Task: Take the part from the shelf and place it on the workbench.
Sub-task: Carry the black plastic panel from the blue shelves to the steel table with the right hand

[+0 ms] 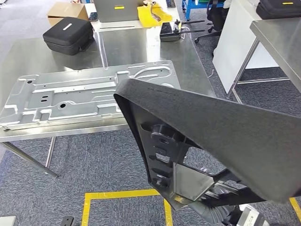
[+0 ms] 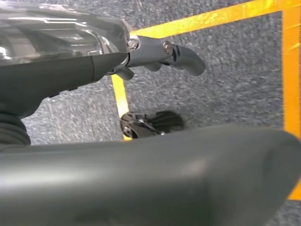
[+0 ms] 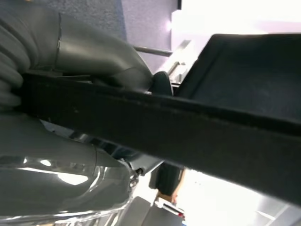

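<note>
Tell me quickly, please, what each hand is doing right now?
Left hand: holds nothing, fingers apart, hanging over the floor.
Right hand: grips the black part.

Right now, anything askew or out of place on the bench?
Nothing damaged or spilled. The metal panel lies flat on the workbench, its near edge about at the bench edge. The right hand holds the black part tilted, above the floor.
</note>
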`<act>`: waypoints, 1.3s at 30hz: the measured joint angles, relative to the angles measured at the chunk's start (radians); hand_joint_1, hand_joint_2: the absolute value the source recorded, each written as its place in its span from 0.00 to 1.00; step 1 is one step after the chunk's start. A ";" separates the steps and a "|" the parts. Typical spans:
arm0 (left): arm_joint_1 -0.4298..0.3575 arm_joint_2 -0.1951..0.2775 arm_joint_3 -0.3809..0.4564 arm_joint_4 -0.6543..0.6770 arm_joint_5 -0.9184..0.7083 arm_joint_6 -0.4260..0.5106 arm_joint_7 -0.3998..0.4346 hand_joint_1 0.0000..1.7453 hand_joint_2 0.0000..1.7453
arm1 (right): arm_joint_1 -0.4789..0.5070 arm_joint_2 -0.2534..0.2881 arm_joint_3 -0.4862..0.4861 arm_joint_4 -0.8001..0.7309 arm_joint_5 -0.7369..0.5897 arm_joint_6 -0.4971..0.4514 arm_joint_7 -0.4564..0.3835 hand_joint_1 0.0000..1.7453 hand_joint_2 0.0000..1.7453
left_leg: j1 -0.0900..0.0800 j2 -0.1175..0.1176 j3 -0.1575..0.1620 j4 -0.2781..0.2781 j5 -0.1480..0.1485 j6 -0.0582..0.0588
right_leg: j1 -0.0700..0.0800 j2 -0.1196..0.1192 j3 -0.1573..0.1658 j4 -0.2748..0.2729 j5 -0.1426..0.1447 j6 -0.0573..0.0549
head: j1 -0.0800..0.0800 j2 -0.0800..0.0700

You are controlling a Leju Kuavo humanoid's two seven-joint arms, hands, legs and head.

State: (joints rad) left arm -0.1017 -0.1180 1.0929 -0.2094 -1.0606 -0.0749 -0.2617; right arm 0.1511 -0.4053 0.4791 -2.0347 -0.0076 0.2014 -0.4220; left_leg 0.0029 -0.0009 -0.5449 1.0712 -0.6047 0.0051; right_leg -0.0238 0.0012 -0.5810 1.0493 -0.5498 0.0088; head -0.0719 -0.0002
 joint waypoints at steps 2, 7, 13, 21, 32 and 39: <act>0.000 0.000 0.000 0.000 0.000 0.000 0.000 0.00 0.00 | 0.000 0.000 0.000 0.000 0.000 0.000 -0.001 1.00 1.00 | 0.003 0.000 -0.056 0.112 -0.054 -0.009 | -0.001 -0.002 0.003 0.000 -0.004 -0.007 | 0.000 0.000; 0.003 0.000 0.000 0.000 0.000 0.000 0.000 0.00 0.00 | 0.000 0.001 0.000 0.000 0.002 0.000 -0.002 1.00 1.00 | 0.003 0.000 -0.110 0.158 -0.002 -0.004 | 0.001 0.000 0.022 0.000 -0.019 -0.010 | 0.000 0.000; 0.001 0.003 0.000 0.000 0.000 0.000 -0.002 0.00 0.00 | 0.000 0.002 -0.002 -0.001 0.005 0.000 -0.003 1.00 1.00 | -0.008 -0.001 -0.041 -0.015 0.061 0.026 | 0.001 0.001 0.034 -0.004 -0.033 0.014 | 0.000 0.000; 0.001 0.003 0.001 0.000 0.000 0.000 -0.004 0.00 0.00 | 0.002 0.002 -0.009 -0.005 0.005 0.000 -0.005 1.00 1.00 | 0.000 0.002 -0.008 -0.041 0.053 0.038 | 0.001 0.000 -0.094 0.231 -0.107 0.034 | 0.001 0.000; -0.004 0.003 0.001 0.000 0.000 0.000 -0.006 0.00 0.00 | 0.002 0.003 -0.021 -0.008 0.008 0.000 -0.006 1.00 1.00 | 0.001 0.000 -0.037 0.066 -0.029 -0.006 | -0.003 -0.002 0.007 -0.002 -0.007 -0.005 | 0.000 0.000; -0.001 0.005 0.003 0.000 0.002 -0.001 -0.006 0.00 0.00 | 0.001 0.005 -0.026 -0.008 0.011 0.000 -0.006 1.00 1.00 | -0.003 -0.001 -0.077 0.069 0.054 0.009 | 0.001 0.001 0.033 -0.002 -0.027 -0.007 | 0.000 0.000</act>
State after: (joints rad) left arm -0.1030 -0.1132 1.0959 -0.2094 -1.0590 -0.0755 -0.2682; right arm 0.1525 -0.3999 0.4534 -2.0430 0.0030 0.2010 -0.4284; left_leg -0.0001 -0.0017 -0.6216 1.1399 -0.5508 0.0139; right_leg -0.0230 0.0018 -0.5482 1.0472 -0.5772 0.0017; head -0.0717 -0.0003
